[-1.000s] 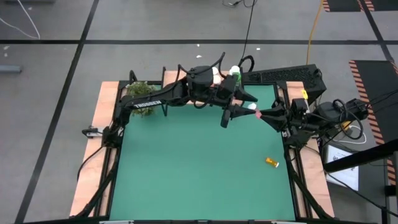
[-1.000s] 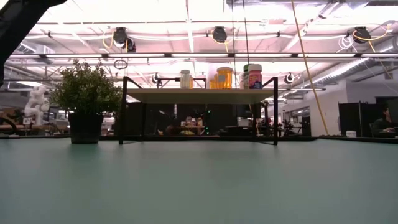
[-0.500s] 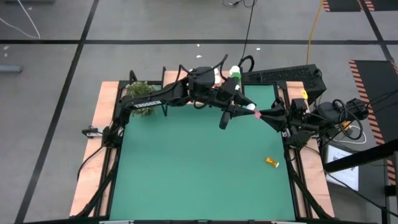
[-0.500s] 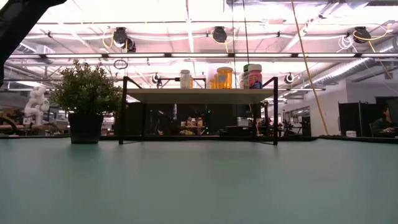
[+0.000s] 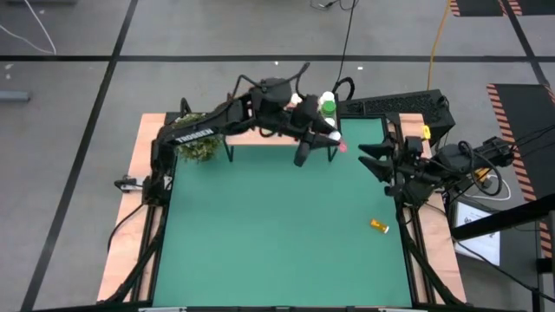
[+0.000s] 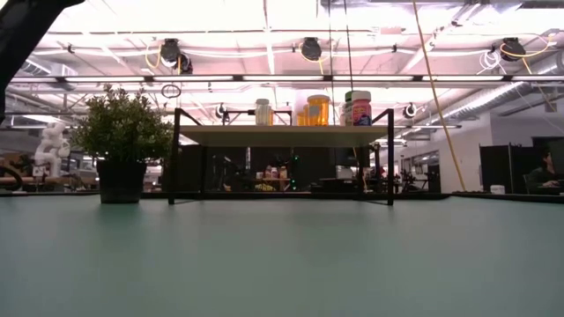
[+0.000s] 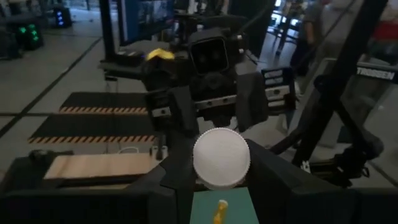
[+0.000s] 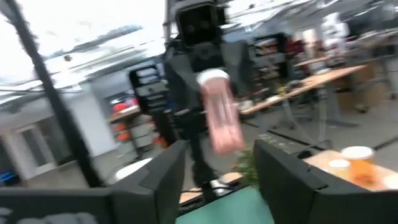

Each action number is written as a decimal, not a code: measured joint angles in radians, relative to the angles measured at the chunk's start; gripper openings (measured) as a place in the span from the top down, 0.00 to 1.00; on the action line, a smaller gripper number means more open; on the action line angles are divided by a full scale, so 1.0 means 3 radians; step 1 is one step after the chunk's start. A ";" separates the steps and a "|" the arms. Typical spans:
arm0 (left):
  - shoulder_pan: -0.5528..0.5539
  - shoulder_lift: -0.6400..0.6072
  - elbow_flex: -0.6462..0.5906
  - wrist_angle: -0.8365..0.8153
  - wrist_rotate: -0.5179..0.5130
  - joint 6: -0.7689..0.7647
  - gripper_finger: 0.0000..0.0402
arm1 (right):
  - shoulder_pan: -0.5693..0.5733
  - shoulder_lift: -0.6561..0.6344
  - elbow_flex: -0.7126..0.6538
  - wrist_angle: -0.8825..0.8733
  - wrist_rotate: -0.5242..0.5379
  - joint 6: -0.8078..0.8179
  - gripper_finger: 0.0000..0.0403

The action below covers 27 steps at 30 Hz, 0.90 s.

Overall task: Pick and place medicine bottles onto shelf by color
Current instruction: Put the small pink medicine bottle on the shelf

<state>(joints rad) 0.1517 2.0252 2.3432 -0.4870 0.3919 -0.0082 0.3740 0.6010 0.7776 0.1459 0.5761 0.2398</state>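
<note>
1. High view. I take the shelf (image 5: pixel 260 130) as my landmark. My left gripper (image 5: pixel 323 141) hangs off the shelf's right end, pinching a pink bottle (image 5: pixel 340 146) that sticks out beyond the fingers; I judge it is held there for setting down among bottles of its own color. My right gripper (image 5: pixel 371 156) sits farther right of the shelf, fingers spread and holding nothing, waiting. A green-capped bottle (image 5: pixel 328 107) stands at the shelf's right end. One orange bottle (image 5: pixel 379 225) lies on the mat (image 5: pixel 277 243), well apart from the shelf toward the near right, not yet sorted.

2. Low view. On top of the shelf (image 6: pixel 282 135) stand a white bottle (image 6: pixel 263 112), an orange bottle (image 6: pixel 318 109) and a pink-labelled bottle (image 6: pixel 358 107), so like colors appear grouped. The plant (image 6: pixel 122 141) stands just left of the shelf. Neither gripper shows.

3. Left wrist view. The white cap (image 7: pixel 221 157) of the carried bottle faces the camera, clamped between my own fingers.

4. Right wrist view. The pink bottle (image 8: pixel 221 118) shows in the left arm's grip, with shelf bottles (image 8: pixel 357 163) beyond.
</note>
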 joint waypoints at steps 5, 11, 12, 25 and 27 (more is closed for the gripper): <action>0.0151 -0.0116 0.0000 -0.0141 -0.0011 -0.0024 0.69 | -0.0002 -0.0033 0.0000 -0.0088 0.0698 -0.0083 0.46; 0.0436 -0.0301 0.0006 -0.0625 -0.0357 0.0021 0.69 | -0.0005 -0.0107 0.0000 -0.0248 0.1224 -0.0051 0.44; 0.0480 -0.0326 0.0005 -0.0685 -0.0370 -0.0010 0.69 | -0.0005 -0.0113 0.0000 -0.0253 0.1222 -0.0051 0.44; 0.0968 -0.0622 0.0003 -0.1325 -0.0766 0.0199 0.69 | -0.0005 -0.0109 0.0000 -0.0497 0.1218 0.0260 0.44; 0.1056 -0.0674 0.0003 -0.1384 -0.0760 0.0215 0.69 | -0.0005 -0.0106 0.0000 -0.0551 0.1218 0.0353 0.44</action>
<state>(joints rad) 0.4686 1.8229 2.3441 -0.9023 0.1640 0.0563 0.3725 0.5694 0.7776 -0.0194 0.9417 0.3459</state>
